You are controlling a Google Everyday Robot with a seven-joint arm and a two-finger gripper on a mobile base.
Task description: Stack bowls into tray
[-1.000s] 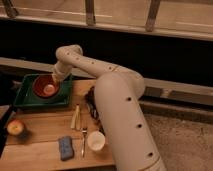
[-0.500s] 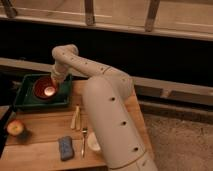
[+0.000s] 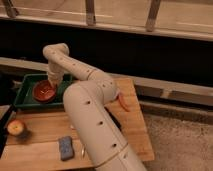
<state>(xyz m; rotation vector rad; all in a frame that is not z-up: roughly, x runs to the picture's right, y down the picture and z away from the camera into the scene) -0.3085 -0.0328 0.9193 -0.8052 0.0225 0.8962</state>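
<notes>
An orange-red bowl (image 3: 43, 92) sits inside the green tray (image 3: 21, 95) at the left end of the wooden table. My arm rises from the bottom of the camera view, bends at the top and comes down to the tray. The gripper (image 3: 51, 86) is at the bowl's right rim, directly over it. The wrist hides the contact point, so I cannot see whether it touches the bowl.
An apple (image 3: 16, 128) lies at the table's left front. A blue sponge (image 3: 65, 147) lies near the front edge, and a red object (image 3: 122, 103) lies right of the arm. The arm's bulk covers the table's middle. A dark wall runs behind the table.
The gripper has come down a little with the bowl, into the tray. The arm's body has swung closer and now hides the white cup and the table's middle.
</notes>
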